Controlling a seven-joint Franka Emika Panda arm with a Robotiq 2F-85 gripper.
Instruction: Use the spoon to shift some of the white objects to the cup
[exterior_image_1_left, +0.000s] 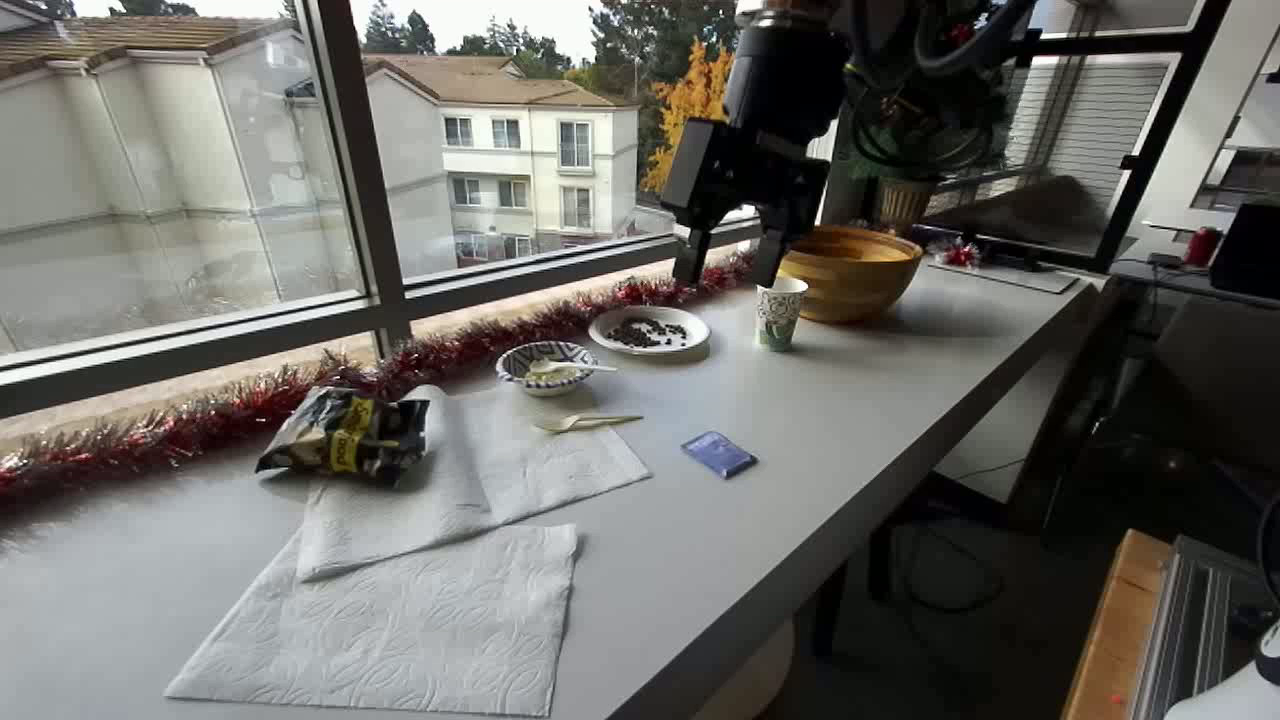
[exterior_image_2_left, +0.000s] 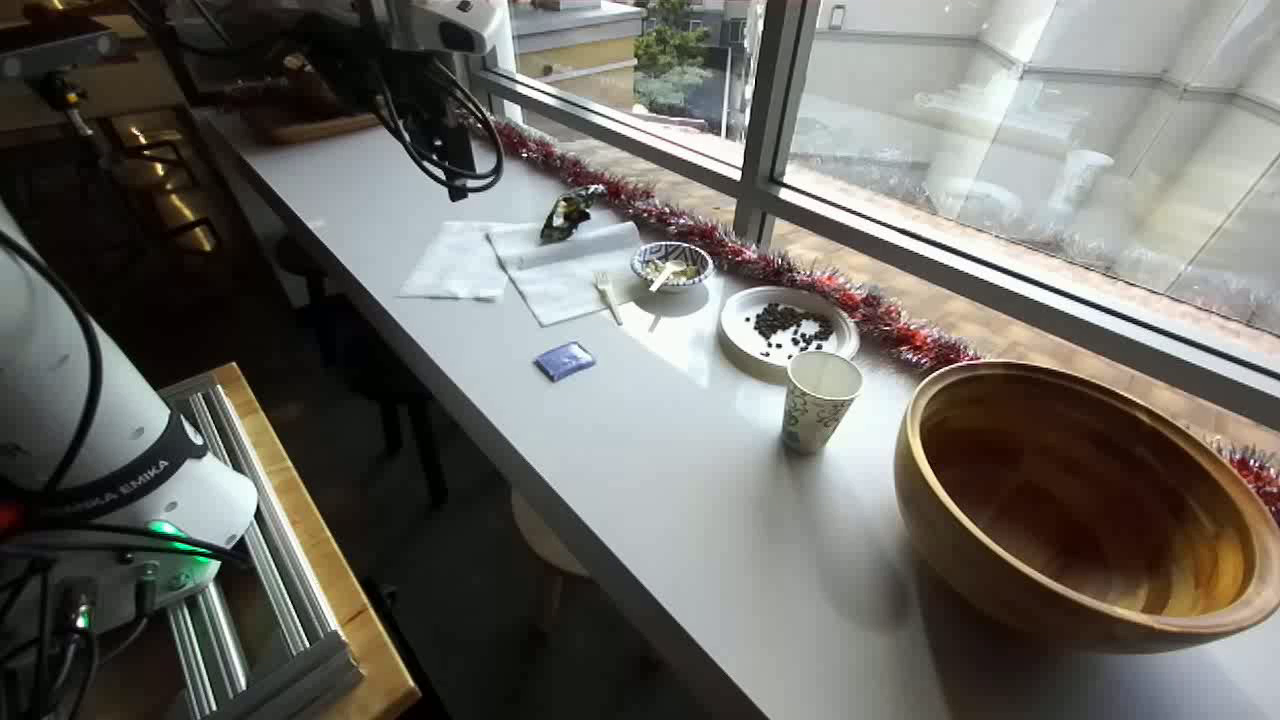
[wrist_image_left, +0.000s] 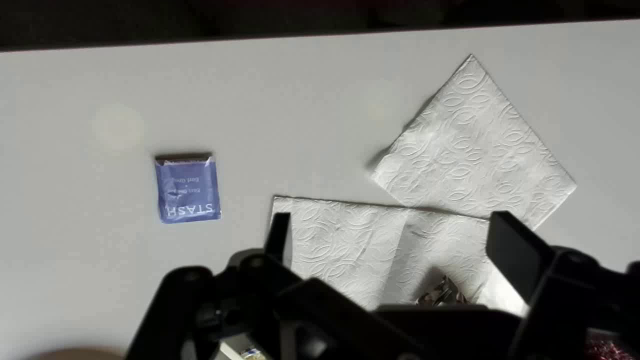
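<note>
Writing: blue packet (wrist_image_left: 189, 190) reads STASH, smaller Earl Grey; dark band (exterior_image_2_left: 130, 488) on the white arm (exterior_image_2_left: 60, 370), EMIKA; lettering on the black bag (exterior_image_1_left: 345, 440) too unclear to trust. Counts: two paper towels (exterior_image_1_left: 430, 610), one fork (exterior_image_2_left: 608, 297), one spoon (exterior_image_1_left: 585, 367), one cup (exterior_image_2_left: 818, 415), one plate (exterior_image_2_left: 738, 337) of dark bits (exterior_image_2_left: 785, 322), one wooden bowl (exterior_image_2_left: 960, 560). White objects (exterior_image_2_left: 654, 269) lie in a patterned bowl (exterior_image_1_left: 548, 352), spoon in with them, handle over the rim. Cup stands upright, near the plate. Gripper (exterior_image_1_left: 726, 279) hangs above the table (exterior_image_1_left: 850, 400), fingers spread wide apart.

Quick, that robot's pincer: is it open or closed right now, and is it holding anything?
The pincer: open, fingers apart, holding nothing.
</note>
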